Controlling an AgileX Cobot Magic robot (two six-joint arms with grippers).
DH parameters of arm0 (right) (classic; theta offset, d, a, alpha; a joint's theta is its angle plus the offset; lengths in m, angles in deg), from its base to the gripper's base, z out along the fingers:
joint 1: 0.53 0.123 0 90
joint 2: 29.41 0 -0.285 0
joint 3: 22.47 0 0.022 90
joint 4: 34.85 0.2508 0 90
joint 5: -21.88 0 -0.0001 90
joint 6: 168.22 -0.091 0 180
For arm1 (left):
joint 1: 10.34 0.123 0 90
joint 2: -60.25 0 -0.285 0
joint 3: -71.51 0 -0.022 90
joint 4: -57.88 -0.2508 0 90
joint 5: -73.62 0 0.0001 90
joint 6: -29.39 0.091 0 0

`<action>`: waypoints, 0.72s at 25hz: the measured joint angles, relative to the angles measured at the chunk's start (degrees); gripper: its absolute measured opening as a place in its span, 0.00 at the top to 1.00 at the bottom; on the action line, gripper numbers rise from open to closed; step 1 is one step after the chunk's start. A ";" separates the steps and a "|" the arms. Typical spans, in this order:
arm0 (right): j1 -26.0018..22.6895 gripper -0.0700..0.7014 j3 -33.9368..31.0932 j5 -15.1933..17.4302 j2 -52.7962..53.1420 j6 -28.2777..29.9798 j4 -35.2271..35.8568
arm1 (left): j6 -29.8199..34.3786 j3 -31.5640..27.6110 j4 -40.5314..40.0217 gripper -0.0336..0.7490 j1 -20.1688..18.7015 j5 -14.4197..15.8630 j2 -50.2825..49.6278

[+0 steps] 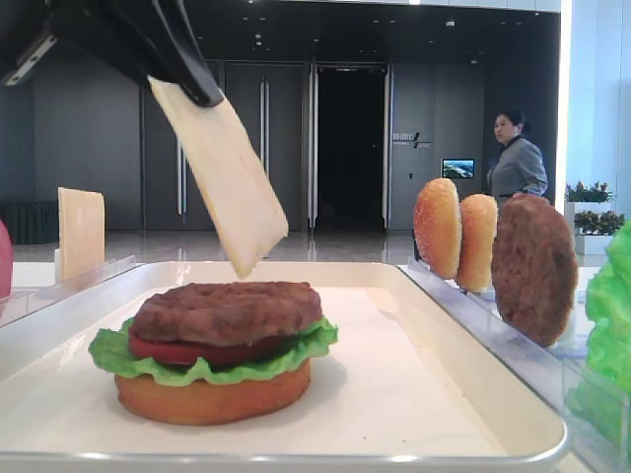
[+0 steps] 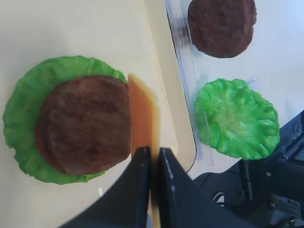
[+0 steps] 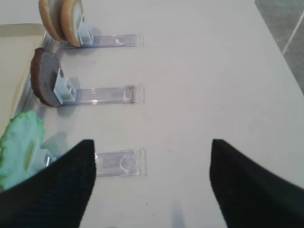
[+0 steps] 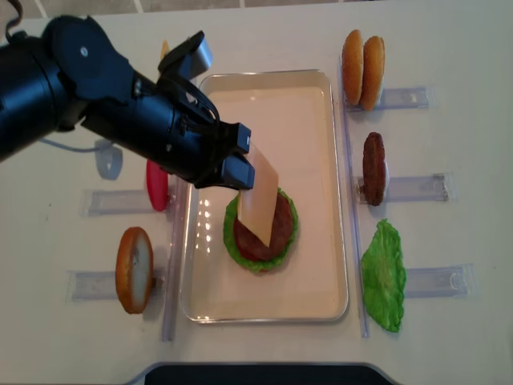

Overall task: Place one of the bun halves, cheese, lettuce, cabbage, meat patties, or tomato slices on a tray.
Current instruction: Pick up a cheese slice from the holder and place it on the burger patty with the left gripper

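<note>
My left gripper (image 4: 234, 163) is shut on the upper edge of a pale cheese (image 4: 258, 200) slice. The slice hangs tilted (image 1: 222, 177) above a stack on the white tray (image 4: 264, 315): a meat patty (image 1: 227, 310) on a tomato slice (image 1: 177, 352), lettuce (image 1: 108, 352) and a flat bun half (image 1: 212, 399). In the left wrist view the cheese (image 2: 141, 111) sits edge-on between the closed jaws (image 2: 153, 151), just right of the patty (image 2: 85, 123). My right gripper (image 3: 152, 142) is open over bare table, holding nothing.
Clear holders right of the tray carry two bun halves (image 4: 362, 58), a patty (image 4: 373, 168) and a lettuce leaf (image 4: 383, 277). Left of it stand a tomato slice (image 4: 157, 184), a bun half (image 4: 134, 269) and a second cheese slice (image 1: 79, 232). A person (image 1: 518, 163) stands far behind.
</note>
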 joint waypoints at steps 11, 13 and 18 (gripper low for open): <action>0.00 0.25 0.00 0.00 0.00 0.00 0.00 | 16.01 -7.71 17.59 0.93 0.00 -8.83 0.00; 0.00 0.25 0.00 0.00 0.00 0.00 0.00 | 17.99 -7.84 20.21 0.93 0.00 -8.77 -0.36; 0.00 0.25 0.00 0.00 0.00 0.00 0.00 | 20.85 -7.90 23.78 0.93 0.00 -7.49 -2.45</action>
